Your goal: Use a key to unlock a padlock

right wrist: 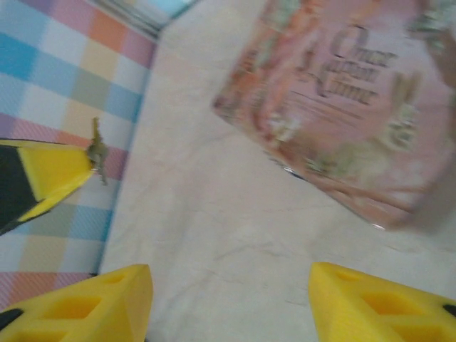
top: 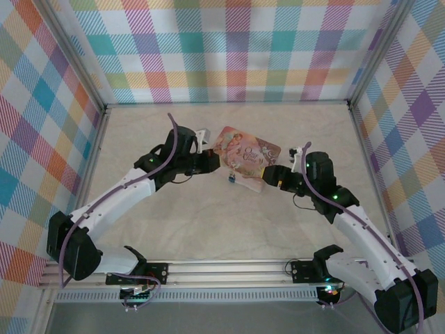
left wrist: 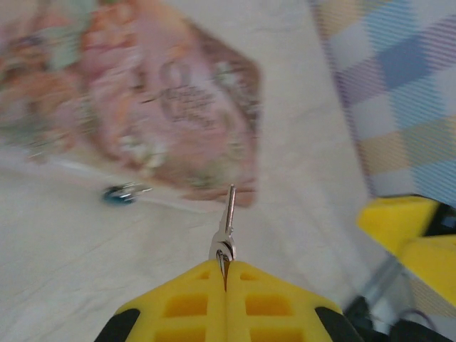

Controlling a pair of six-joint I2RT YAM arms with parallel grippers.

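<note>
The left pincer (left wrist: 226, 274) was pressed together on the key (left wrist: 227, 221), whose long axis ran straight out ahead of its tips toward the near edge of the pink tin (left wrist: 164, 107). The right pincer (right wrist: 231, 303) stood spread, holding nothing. The padlock (left wrist: 120, 194) lay ahead and left of the left pincer, just beside that tin edge. Bare counter (top: 208, 229) lay open behind both pincers.
</note>
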